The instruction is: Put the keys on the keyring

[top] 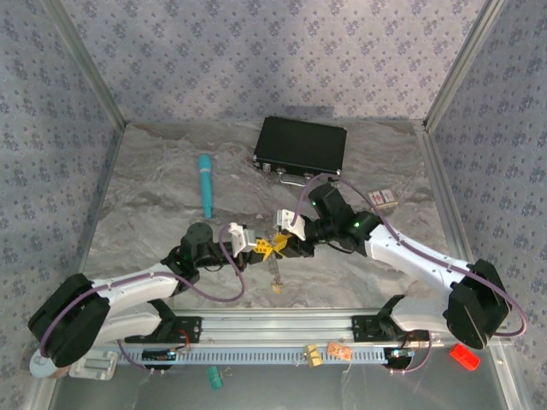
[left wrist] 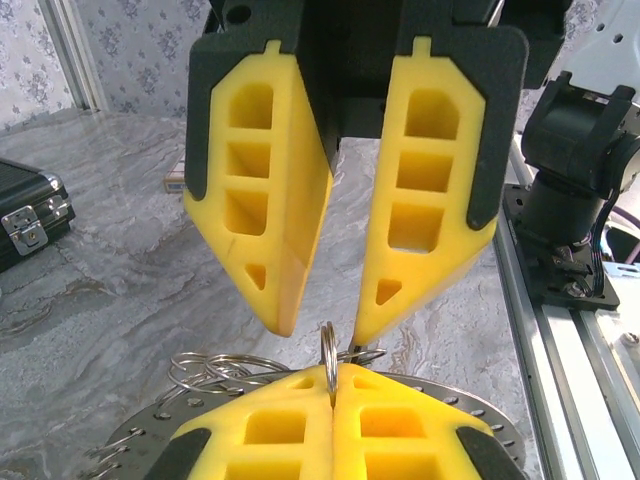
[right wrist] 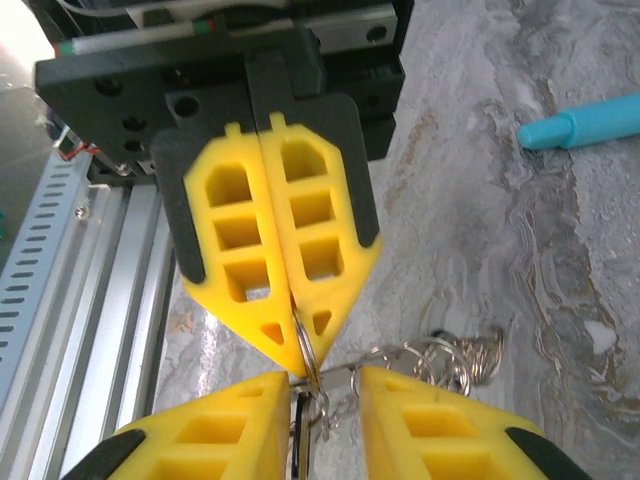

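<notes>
The left end effector (left wrist: 335, 385) is clenched on a thin wire loop (left wrist: 328, 348) of the keyring (left wrist: 488, 410), at the middle front of the table (top: 154, 213). The right end effector (left wrist: 325, 330) hovers just over it, released. The keys (top: 275, 280) sit just nearer the bases. I judge them light, stiff and slippery, so pinch each by its flat head, not the springy wire

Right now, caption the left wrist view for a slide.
Shut left yellow fingers pinch a thin silvery metal ring upright, with the right arm's open yellow fingers hovering opposite.
</notes>
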{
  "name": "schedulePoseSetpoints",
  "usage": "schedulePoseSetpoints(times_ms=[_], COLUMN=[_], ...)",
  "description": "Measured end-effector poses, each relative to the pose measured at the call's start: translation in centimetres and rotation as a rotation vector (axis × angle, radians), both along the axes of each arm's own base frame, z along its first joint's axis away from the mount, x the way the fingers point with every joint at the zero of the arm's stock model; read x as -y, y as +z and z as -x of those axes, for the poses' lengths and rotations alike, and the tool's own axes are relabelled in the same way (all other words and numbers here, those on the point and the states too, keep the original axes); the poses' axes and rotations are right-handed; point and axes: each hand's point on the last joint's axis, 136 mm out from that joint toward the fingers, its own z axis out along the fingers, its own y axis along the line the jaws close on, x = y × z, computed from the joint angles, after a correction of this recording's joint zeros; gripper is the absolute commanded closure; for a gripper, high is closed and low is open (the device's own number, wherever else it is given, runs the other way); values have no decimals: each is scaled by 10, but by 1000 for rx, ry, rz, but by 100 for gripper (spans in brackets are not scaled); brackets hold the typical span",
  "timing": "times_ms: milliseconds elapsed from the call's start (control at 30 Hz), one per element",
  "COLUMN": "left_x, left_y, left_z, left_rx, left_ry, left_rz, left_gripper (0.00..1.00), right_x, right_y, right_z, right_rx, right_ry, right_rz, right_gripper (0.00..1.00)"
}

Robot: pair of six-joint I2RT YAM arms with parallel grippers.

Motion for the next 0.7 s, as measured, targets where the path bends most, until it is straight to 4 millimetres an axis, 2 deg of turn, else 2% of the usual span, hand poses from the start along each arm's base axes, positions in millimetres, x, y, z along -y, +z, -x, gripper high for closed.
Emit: schedulePoseSetpoints(times_ms=[167,300,333,400,433,567,700], left_x=[0,0,0,0,0,0,-1], left_y=[0,-1,-1,-1,-1,0,2], left_z=[1,1,1,1,1,0,-1], left_rx=[-2,-12,-14,-16,-18,-18,-8], left_ry=[-8,-9,-9,-8,-7,-1,11], left_rz=[2,0,0,1,1,2,5], left_gripper=[100,100,100,100,99,77,77], right_x=[-2,-3,-3,-3,-3,-2,2], right_y=[-3,-6,-6,-6,-5,-6,-9], right_z=[1,2,2,2,2,0,-2], right_rx=[-23,-35,-35,-31,-27,-23,0], right_ry=[18,25,25,27,30,26,10], right_rz=[-7,-4,-5,-6,-6,4,62], right_gripper=[85,86,87,99,100,100,100])
